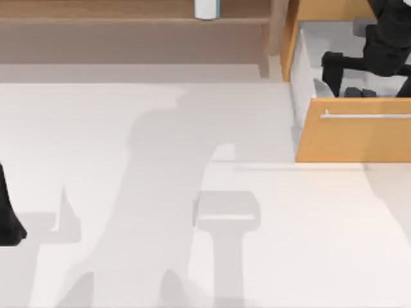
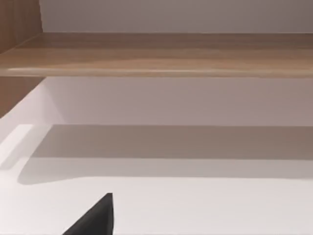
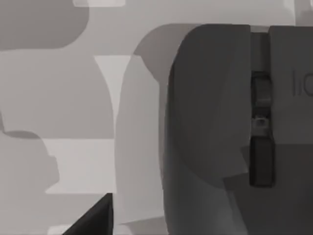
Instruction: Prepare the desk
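Note:
The desk (image 1: 128, 256) is a broad white tabletop with a brown wooden shelf ledge (image 1: 115, 25) along the back. At the back right its orange-wood drawer (image 1: 350, 138) stands pulled open, silver handle (image 1: 366, 116) facing front. My right gripper (image 1: 340, 80) reaches down inside the pale grey drawer (image 3: 58, 98), just over a dark grey computer mouse (image 3: 215, 127) that lies on the drawer floor. The left gripper (image 1: 8, 221) rests low at the table's left edge, facing the shelf ledge (image 2: 156, 54).
A white cylinder (image 1: 207, 9) stands on the shelf at the back centre. The drawer's side walls (image 1: 297, 70) close in around the right arm. Arm shadows fall across the wide tabletop in the middle and front.

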{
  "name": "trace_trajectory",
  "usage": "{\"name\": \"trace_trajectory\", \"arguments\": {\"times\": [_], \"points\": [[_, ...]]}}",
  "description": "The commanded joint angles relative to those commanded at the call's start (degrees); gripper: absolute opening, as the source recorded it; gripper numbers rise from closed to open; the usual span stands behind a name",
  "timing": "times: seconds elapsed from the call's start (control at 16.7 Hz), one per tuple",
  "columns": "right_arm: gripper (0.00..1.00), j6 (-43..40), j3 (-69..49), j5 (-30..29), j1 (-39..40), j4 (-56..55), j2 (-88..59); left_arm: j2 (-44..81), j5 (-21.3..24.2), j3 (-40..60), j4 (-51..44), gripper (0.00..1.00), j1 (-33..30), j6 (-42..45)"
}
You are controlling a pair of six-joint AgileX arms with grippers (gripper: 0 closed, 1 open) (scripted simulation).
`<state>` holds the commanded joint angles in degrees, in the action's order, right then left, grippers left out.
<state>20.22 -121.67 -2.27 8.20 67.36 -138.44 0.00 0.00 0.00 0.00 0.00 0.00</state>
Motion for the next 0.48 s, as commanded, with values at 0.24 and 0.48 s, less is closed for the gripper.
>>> {"name": "trace_trajectory", "arguments": {"times": [0.24,0.48], "points": [[1.00,0.2,-0.7,0.1,0.0,0.2,-0.7,0.0,0.0,0.0,0.0,1.00,0.0,0.0],[1.00,0.1,-0.3,0.1,-0.2,-0.1,-0.6,0.0,0.0,0.0,0.0,1.00,0.0,0.0]]}}
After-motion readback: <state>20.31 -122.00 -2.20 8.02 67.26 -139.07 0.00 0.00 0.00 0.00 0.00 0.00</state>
